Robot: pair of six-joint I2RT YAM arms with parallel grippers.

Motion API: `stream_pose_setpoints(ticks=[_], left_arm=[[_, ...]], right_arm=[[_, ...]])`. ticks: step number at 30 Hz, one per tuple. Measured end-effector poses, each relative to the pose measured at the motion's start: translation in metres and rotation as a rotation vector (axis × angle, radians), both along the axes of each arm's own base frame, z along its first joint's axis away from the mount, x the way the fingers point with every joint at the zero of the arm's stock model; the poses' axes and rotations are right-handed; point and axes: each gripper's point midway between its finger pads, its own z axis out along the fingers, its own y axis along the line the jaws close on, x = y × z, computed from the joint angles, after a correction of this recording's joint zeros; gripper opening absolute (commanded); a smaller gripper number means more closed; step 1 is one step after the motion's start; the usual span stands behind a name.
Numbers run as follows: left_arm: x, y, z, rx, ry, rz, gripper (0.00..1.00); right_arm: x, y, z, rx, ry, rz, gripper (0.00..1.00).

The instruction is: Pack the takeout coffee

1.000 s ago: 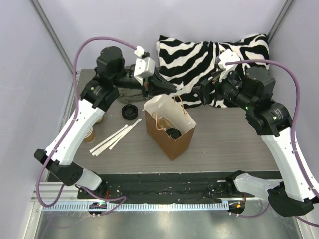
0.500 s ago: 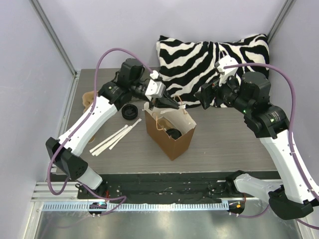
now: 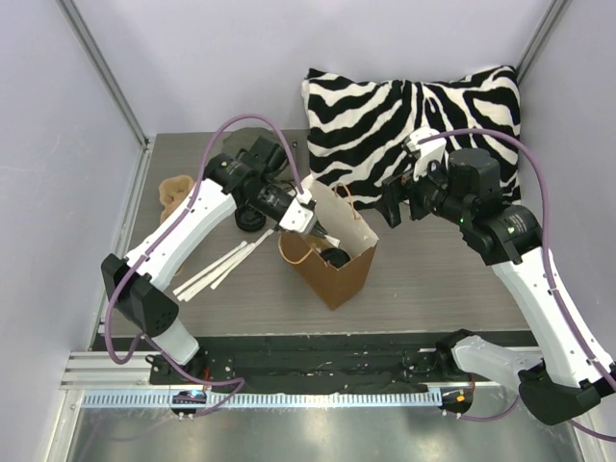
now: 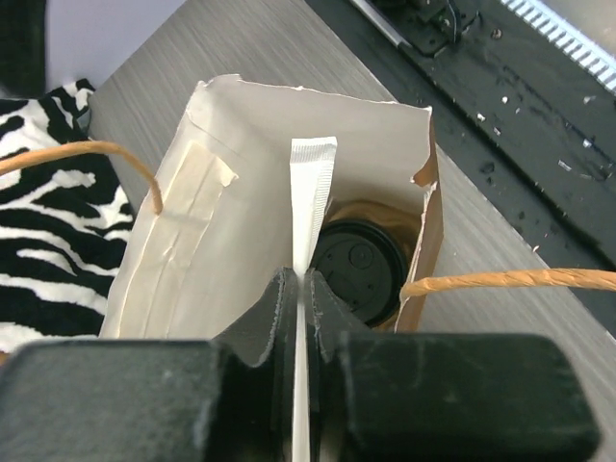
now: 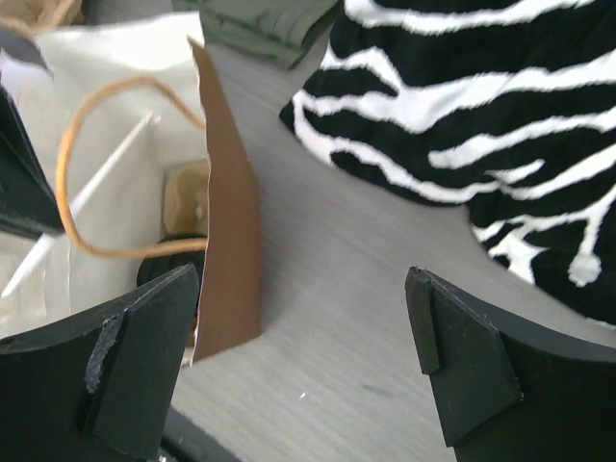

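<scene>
With the left claw (image 4: 298, 286) clenched on a paper-wrapped straw (image 4: 313, 183) over the open brown paper bag (image 4: 217, 255), where the lidded takeout coffee (image 4: 356, 274) already stands, the straw should be lowered clear of the lid before release; the right claw (image 5: 303, 337) gapes empty alongside.

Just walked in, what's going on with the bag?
The left gripper is shut on a paper-wrapped straw, its far end dipping into the open paper bag. The lidded coffee cup already sits at the bag's bottom. The right gripper is open and empty beside the bag, near the zebra pillow. More wrapped straws lie left of the bag.
</scene>
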Motion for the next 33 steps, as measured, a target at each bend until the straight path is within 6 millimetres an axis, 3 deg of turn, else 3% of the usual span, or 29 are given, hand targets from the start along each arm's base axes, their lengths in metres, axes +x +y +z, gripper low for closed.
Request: stream_pose_setpoints(ticks=[9, 16, 24, 33], left_arm=[[0.007, 0.009, -0.003, 0.017, -0.045, 0.003, 0.33], [0.021, 0.011, 0.016, -0.017, -0.034, 0.072, 0.43], [0.072, 0.025, 0.061, -0.157, 0.050, 0.338, 0.49], [0.132, 0.054, 0.082, -0.306, 0.172, 0.707, 0.57]], right_arm=[[-0.006, 0.007, -0.016, 0.000, 0.071, 0.041, 0.94], [-0.007, 0.014, -0.031, -0.004, 0.135, 0.076, 0.86], [-0.015, 0.025, -0.041, 0.016, 0.201, 0.135, 0.78], [-0.025, 0.035, -0.050, 0.044, 0.267, 0.193, 0.72]])
